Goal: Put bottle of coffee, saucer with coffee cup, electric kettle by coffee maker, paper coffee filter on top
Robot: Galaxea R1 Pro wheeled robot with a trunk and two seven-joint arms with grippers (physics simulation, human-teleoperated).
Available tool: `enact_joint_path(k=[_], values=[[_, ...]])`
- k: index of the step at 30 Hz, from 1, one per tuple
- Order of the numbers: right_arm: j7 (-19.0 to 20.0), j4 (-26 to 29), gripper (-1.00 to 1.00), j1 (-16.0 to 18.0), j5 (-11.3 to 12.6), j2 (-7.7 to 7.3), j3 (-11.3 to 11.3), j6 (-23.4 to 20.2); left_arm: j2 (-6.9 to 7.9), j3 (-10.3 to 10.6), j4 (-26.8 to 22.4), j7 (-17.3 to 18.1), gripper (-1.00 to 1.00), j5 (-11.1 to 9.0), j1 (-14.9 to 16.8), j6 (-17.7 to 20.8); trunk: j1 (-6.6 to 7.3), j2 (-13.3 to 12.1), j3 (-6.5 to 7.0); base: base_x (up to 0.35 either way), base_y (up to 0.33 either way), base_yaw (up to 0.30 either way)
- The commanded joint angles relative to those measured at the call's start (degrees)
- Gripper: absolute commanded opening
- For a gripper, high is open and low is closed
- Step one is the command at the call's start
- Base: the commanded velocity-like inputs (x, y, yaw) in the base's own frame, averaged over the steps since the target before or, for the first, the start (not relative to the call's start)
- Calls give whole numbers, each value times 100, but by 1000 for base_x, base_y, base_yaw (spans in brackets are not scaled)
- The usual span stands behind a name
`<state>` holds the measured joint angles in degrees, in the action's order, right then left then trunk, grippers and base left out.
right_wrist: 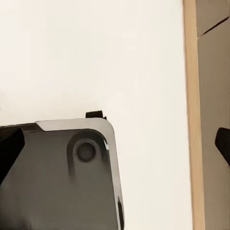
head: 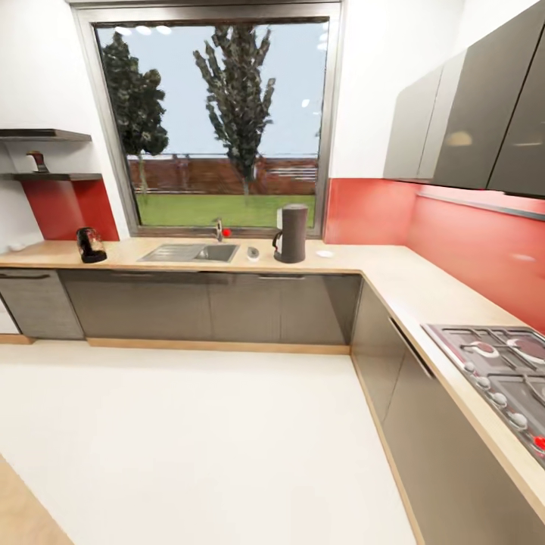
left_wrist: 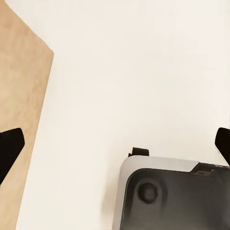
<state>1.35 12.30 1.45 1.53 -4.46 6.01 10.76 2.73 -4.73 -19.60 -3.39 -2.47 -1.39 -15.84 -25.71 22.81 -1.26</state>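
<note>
Two grippers (left_wrist: 115, 143) (right_wrist: 115, 143) I see spread apart over floor; head view, centre: coffee maker (head: 292, 233) on kitchen countertop (head: 393, 280).

We see the coffee maker (head: 292, 233), tall and dark grey, standing upright on the light wood-grain surface (head: 393, 284) just beside the inset steel sink. A small white round item, perhaps the saucer (head: 325, 253), lies near it on the side away from the sink. The electric kettle (head: 90, 245), dark and rounded, stands well apart, beyond the sink toward the far end.
</note>
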Motion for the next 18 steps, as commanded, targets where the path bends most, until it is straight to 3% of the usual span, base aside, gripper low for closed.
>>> enact_joint_path(k=[1,18], values=[[16,-6,100,5,18,2,23,20,0,1,-9,-4,100,-25,-1,-7,-7,11,-11,340,0,0],[31,-229,100,5,-14,-4,23,27,0,1,31,-4,100,-5,-1,-11,-7,11,-11,339,0,0]])
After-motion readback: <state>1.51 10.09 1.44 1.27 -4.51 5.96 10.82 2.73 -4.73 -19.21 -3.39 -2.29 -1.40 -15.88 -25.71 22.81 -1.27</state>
